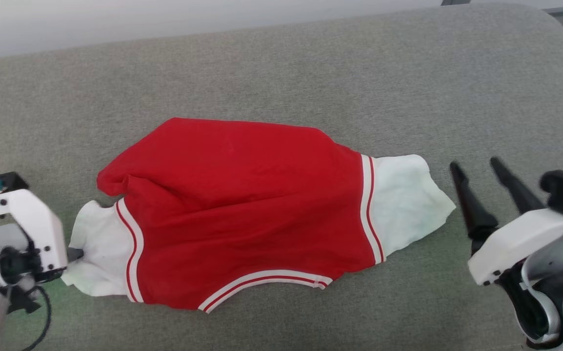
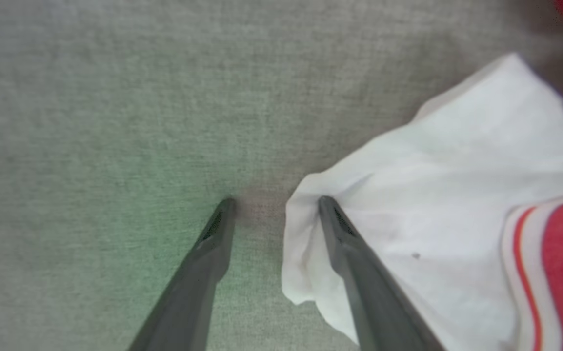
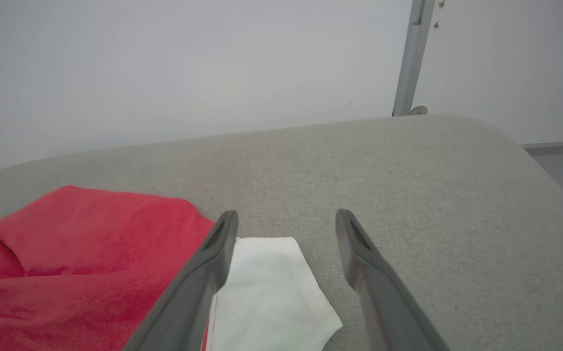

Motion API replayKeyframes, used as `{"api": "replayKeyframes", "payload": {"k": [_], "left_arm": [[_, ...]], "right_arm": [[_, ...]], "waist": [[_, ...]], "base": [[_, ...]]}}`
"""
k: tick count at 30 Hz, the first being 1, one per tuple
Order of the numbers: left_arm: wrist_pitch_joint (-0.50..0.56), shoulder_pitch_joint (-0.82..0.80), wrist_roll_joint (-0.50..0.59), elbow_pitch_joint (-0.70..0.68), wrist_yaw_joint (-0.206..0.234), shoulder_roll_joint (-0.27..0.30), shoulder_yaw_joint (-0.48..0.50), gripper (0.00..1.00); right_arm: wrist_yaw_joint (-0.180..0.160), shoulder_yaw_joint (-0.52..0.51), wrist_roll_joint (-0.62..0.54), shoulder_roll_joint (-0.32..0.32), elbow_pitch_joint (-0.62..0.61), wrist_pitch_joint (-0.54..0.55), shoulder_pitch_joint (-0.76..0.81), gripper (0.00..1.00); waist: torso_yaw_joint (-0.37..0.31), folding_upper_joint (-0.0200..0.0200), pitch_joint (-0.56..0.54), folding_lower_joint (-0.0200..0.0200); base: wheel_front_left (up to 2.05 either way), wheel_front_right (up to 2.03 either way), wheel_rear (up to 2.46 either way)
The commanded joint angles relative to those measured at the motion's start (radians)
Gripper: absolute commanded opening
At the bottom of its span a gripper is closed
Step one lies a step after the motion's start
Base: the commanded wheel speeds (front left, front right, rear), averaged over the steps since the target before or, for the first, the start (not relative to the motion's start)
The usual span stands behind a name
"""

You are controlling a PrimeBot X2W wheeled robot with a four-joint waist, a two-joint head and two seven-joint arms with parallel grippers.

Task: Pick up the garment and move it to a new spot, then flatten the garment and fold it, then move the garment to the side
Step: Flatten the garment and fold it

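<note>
Garment [image 1: 247,204] lies mid-cushion [image 1: 311,73], sleeves out sideways. Both tools are released: left gripper [image 2: 274,204] has one finger on the left sleeve [image 2: 432,195] edge, right gripper [image 1: 473,165] sits just beside the other sleeve. Risk: a shallow hem bite slips, or drags the sleeve alone and bunches the body.

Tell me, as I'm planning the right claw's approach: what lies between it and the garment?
Bare grey cushion, in the head view: it separates the right claw from the garment, whose white sleeve lies nearest.
</note>
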Motion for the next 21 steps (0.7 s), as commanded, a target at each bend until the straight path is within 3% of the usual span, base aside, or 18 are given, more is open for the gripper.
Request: {"api": "replayKeyframes", "payload": {"k": [1,8,21], "left_arm": [[0.030,0.054,-0.021,0.027,-0.033,-0.107,-0.061,0.00],[0.010,0.006,-0.017,0.040,-0.055,-0.117,-0.058,0.00],[-0.036,-0.077,0.000,0.065,-0.071,-0.153,-0.067,0.00]], "right_arm": [[-0.001,0.014,0.013,-0.021,0.030,0.049,0.008,1.00],[-0.001,0.068,0.041,-0.116,0.130,0.181,-0.055,1.00],[-0.001,0.210,0.140,-0.288,0.439,0.324,-0.239,1.00]], "waist": [[0.011,-0.0001,0.006,0.0000],[0.039,-0.0001,0.026,0.0000],[0.121,-0.0001,0.079,0.0000]], "base": [[0.00,0.00,0.00],[0.00,0.00,0.00],[0.00,0.00,0.00]]}}
